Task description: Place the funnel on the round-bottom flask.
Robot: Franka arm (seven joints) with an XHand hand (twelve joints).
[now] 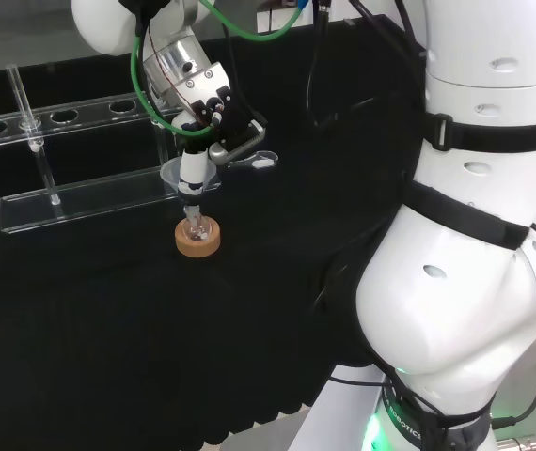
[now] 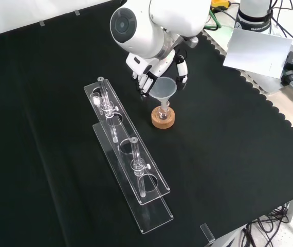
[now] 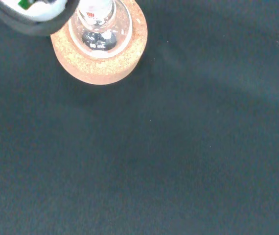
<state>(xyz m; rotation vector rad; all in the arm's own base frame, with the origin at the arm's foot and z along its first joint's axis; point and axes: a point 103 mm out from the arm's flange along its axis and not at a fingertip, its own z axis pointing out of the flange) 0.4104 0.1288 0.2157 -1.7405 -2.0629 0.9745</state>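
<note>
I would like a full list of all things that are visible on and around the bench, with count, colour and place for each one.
funnel: one, clear, directly above the flask's neck, held by the hand
round-bottom flask: one, clear glass, sitting in the cork ring
cork ring: one, tan, on the cloth near the bench's middle in the front view
rack: one, clear plastic, long, left of the cork ring in the front view
glass tubes: at least two, clear, standing in the rack
black cloth: one, covering the bench
grey sheet: one, front view's upper right, beyond the cloth
hand: one, black and white, fingers curled round the funnel
arm: one, white
</note>
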